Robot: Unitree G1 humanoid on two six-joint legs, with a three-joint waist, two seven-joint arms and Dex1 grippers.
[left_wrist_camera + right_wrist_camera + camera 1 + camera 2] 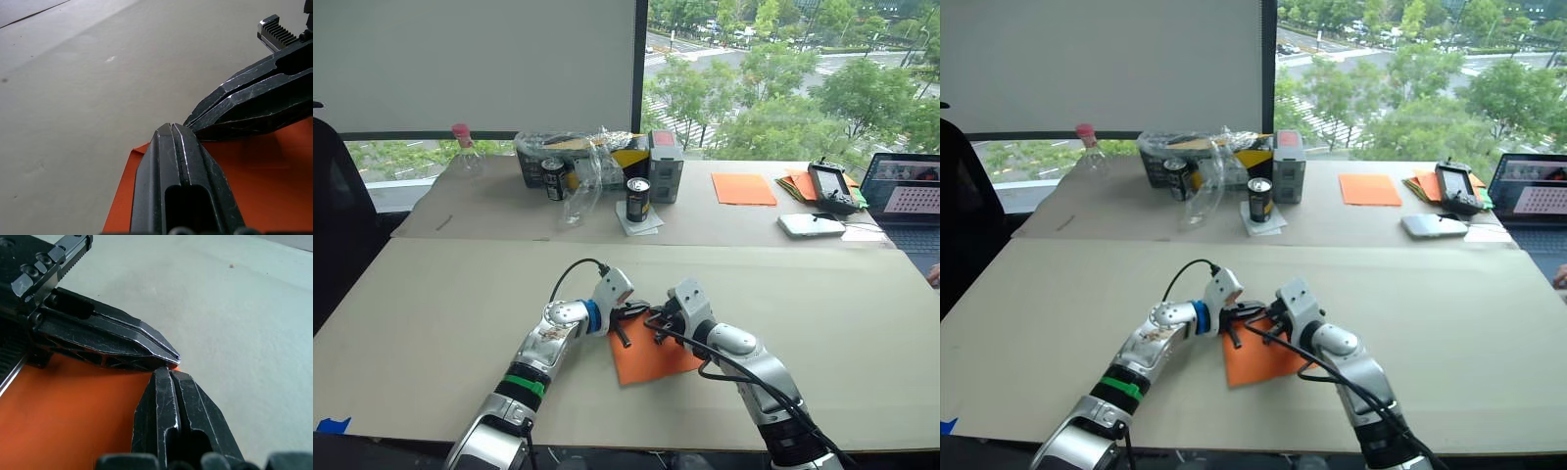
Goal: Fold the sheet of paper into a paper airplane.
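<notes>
Two grippers, fingers pressed together, tips meeting on one corner of the sheet of paper (pixel 651 360).

Left gripper (pixel 172 128) and right gripper (pixel 166 371) each closed, seemingly pinning that corner flat on the near table (pixel 431 323). Step judged: early fold; next calls for creasing along the edge. Behind: one smooth orange sheet (pixel 743 188), two cans (pixel 638 199), one paper pile (pixel 798 183).

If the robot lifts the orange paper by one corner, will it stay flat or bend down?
The sheet of paper looks thin and lies flat on the table, so it would probably droop if lifted by a corner. It seems very light and could slide when pushed. Both the left tool and the right tool are shut at its edge, which probably pins it.
</notes>
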